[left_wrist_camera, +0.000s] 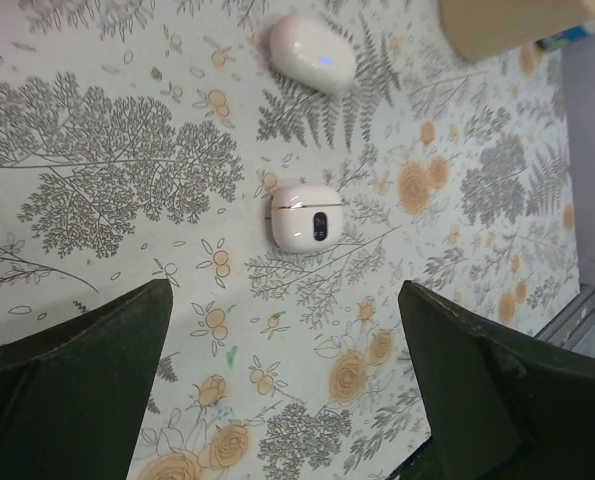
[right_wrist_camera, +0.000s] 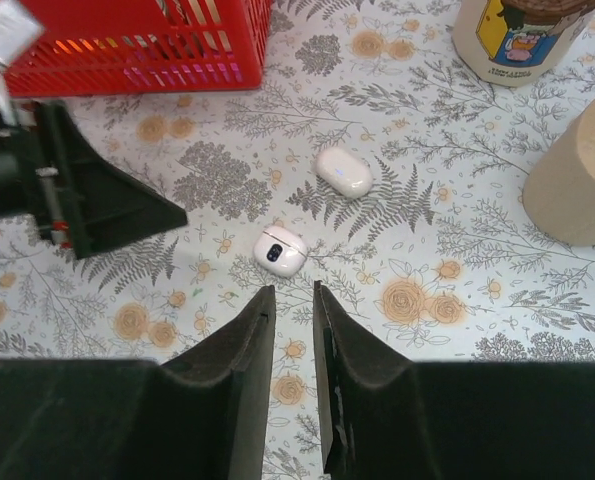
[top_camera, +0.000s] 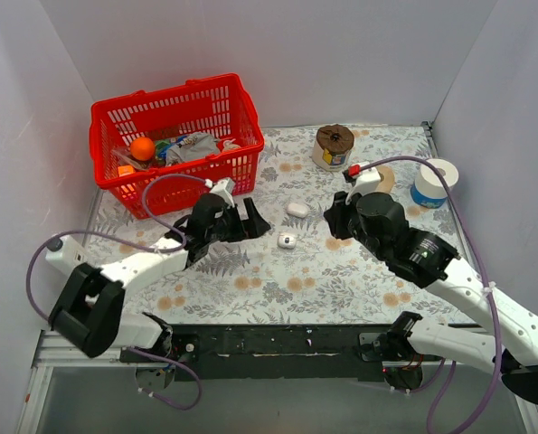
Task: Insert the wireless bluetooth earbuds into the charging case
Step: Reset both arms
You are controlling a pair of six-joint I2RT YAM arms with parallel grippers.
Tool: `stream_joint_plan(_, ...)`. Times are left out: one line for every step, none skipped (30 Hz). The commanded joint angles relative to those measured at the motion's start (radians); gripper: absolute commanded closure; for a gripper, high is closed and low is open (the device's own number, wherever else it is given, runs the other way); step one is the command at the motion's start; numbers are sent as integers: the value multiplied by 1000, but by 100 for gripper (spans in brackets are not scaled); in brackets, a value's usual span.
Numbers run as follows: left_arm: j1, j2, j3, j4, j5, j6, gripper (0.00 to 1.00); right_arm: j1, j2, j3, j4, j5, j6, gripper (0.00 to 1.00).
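Charging case point(left_wrist_camera: 304, 216) just ahead of wide left pincer point(left_wrist_camera: 284, 285), apart from it; right pincer point(right_wrist_camera: 293, 288) narrow, empty.

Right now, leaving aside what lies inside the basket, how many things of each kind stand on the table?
Red basket: 1
Small white cases: 2
Jar with brown lid: 1
White tub with blue band: 1
Tan cylinder: 1
Total: 6
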Motion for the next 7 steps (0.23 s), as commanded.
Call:
stream_joint_plan(-29, -217, -33, -145, -336, -52, 2, -3, -20, -49, 78, -13, 11, 71)
stream_joint_plan(-31, -269, -35, -159, -351, -68, 2, -3, -19, -65, 86, -17, 17, 70)
stream_joint_plan(-32, -290, -36, -173, -362, -67, 2, -3, -17, -75, 95, -17, 18, 70)
stream_joint_plan(-32, -319, -36, -191, -359, -71, 2, -3, -17, -81, 94, -19, 20, 70)
stream_joint_plan(-34, -340, -43, -193, -350, -71, 2, -3, -17, -93, 97, -19, 22, 70)
stream_joint_plan(-32, -356, -46, -190, -341, -71, 2, -4, -16, -96, 100, -22, 22, 70)
stream_joint_plan(-34, -372, -55, -187, -327, -70, 2, -3, -16, -101, 106, -21, 25, 69)
